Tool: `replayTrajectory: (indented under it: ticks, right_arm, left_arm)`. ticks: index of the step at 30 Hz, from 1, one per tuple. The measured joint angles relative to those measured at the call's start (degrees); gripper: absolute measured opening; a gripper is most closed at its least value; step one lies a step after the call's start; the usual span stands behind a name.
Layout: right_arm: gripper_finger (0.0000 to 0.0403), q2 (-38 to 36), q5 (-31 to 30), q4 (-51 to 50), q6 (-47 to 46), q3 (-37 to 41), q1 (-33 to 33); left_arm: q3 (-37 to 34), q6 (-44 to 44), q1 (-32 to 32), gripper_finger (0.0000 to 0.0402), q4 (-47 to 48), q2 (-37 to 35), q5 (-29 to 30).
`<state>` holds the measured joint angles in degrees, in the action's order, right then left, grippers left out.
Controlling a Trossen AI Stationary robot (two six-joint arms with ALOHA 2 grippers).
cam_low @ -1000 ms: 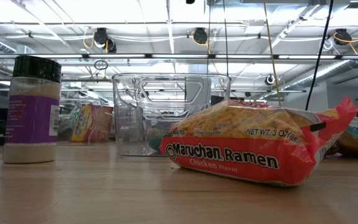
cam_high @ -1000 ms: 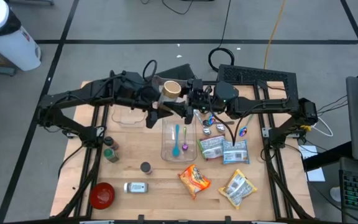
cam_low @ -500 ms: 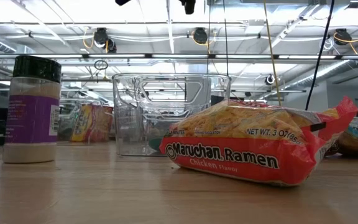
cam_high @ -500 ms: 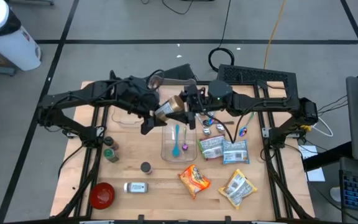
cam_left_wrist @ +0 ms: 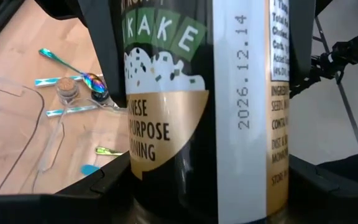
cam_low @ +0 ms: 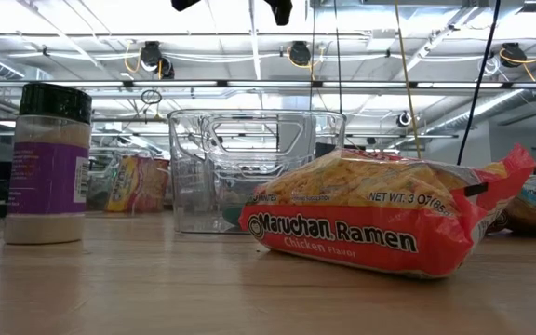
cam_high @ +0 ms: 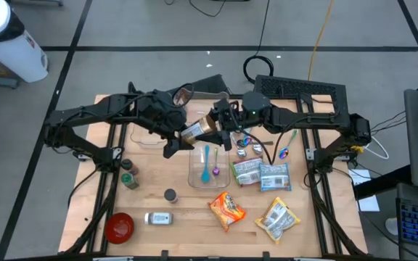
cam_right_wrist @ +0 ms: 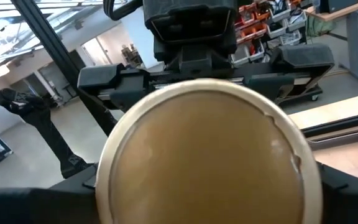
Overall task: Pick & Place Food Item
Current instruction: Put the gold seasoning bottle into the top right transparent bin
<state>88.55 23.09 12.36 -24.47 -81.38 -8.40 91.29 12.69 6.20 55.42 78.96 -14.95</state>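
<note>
Change: since a second ago my jar has tipped from upright onto its side, over the clear bin.
Left end effector: clamped on the jar body.
Right end effector: closed around the jar's gold lid.
Counter: ramen packet lying flat.

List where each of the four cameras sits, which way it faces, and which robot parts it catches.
High: overhead, straight down; both arms, jar between left hand and right hand.
Low: table height, level across; ramen pack, arm tips overhead.
Left wrist: on left arm; jar label between its fingers.
Right wrist: on right arm; jar's gold lid, left hand beyond.
Shared: both wrist views show the jar.
</note>
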Motion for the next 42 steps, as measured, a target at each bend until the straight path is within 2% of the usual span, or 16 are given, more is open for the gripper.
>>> replayTrajectory:
  ticks: [10,16,19,29,32,42]
  right_arm:
    - [0.0275,0.1,0.9,0.0,0.3,0.0,0.0]
    - [0.0274,-0.4,2.8,0.4,-0.4,0.0,0.0]
    - [0.0274,-0.5,2.8,0.5,-0.3,-0.2,0.0]
    - [0.0274,-0.2,1.6,-3.0,-0.3,-0.1,-2.4]
    - [0.0274,-0.4,1.6,-9.3,1.6,-2.2,-3.7]
    - [0.0274,1.2,-2.4,-30.6,11.9,-14.0,-11.0]
  left_arm:
    - [0.0,0.0,0.0,0.0275,0.8,0.0,-0.3]
    - [-0.2,0.1,0.0,0.0329,4.0,-0.3,-1.7]
    - [-0.1,0.5,0.0,0.0347,2.3,-0.1,-1.5]
    - [-0.1,1.2,3.0,0.0357,1.7,-6.1,-1.5]
    - [0.0,1.4,4.5,0.0357,1.7,-9.5,-1.0]
    - [0.0,0.5,7.7,0.0358,1.4,-19.4,9.9]
